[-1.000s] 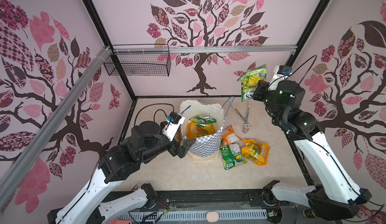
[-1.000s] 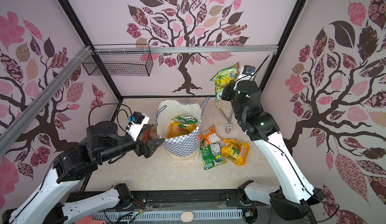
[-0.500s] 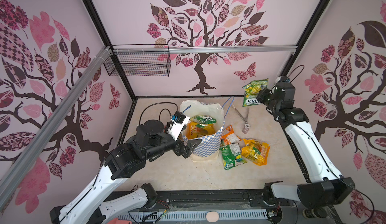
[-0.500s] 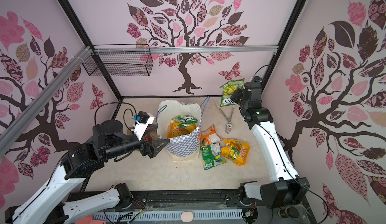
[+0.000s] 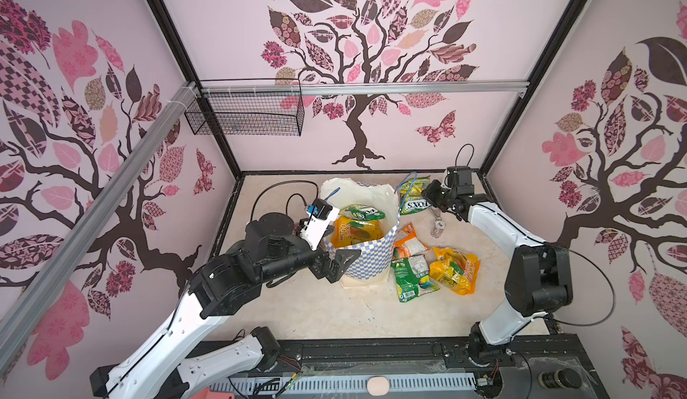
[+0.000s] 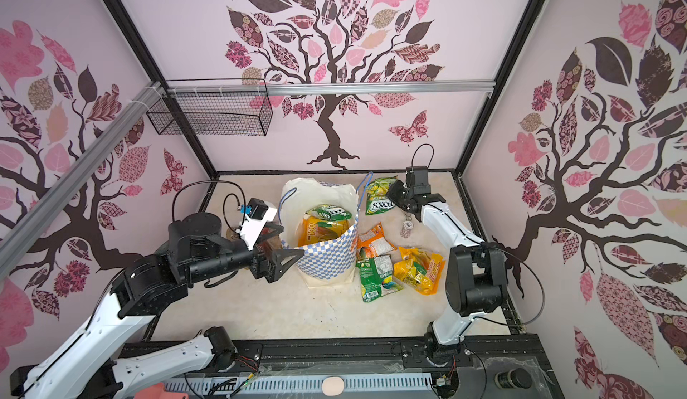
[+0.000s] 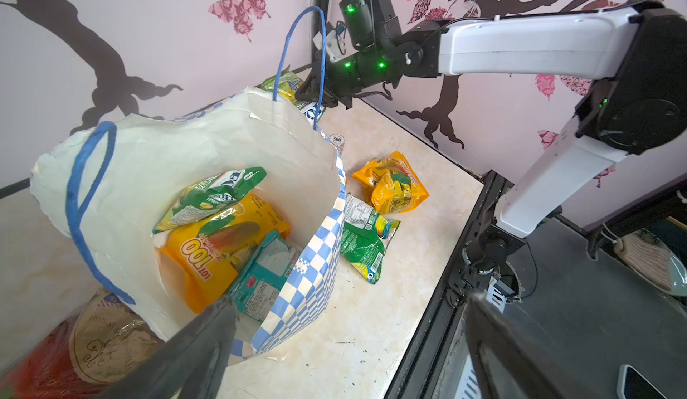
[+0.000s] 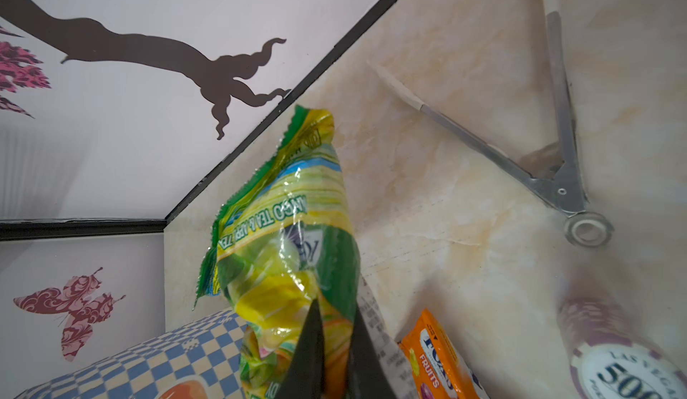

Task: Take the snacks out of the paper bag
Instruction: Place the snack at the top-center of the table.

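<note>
Left jaws stand spread wide at the near checkered side of the paper bag (image 5: 371,256); the bag stands upright on the bench (image 5: 334,315), three snacks (image 5: 355,231) inside; three loose packets (image 5: 412,278) lie beside it; beyond, right jaws clench a green packet (image 5: 413,203).

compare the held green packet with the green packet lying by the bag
The held packet is pinched in the right end effector; the lying packet rests flat on the table, untouched. The held packet shows FOX'S lettering; the lying packet shows its barcode. Both are green and outside the bag.
</note>
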